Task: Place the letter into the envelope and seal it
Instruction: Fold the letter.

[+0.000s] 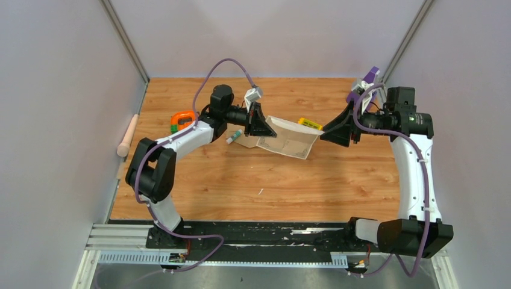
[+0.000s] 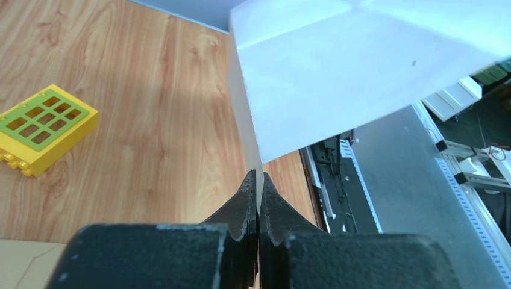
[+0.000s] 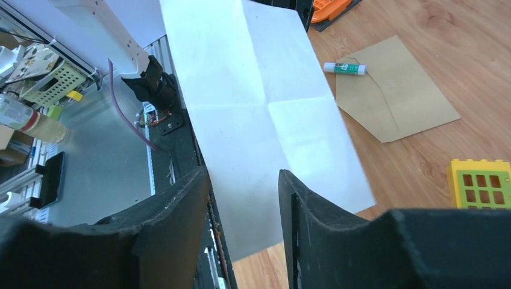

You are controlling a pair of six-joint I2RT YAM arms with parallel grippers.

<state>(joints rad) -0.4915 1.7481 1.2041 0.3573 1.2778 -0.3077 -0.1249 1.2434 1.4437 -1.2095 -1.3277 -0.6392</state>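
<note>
left wrist view: thin white creased paper letter [image 2: 337, 72] is held aloft, one edge pinched tight by left gripper [image 2: 258, 180]. right wrist view: right gripper [image 3: 244, 180] jaws stand parted w/ sheet between, not clamped. flat tan kraft-paper envelope [image 3: 398, 96] lies on wooden table [image 3: 470, 48] below. sheet judged light, floppy, easily creased; best taken at edges, 2 grippers.

The letter [image 2: 337, 78] is running off the left wrist view at one o'clock, and the yellow block [image 3: 482, 183] is being cropped at the right wrist view's four o'clock.
</note>
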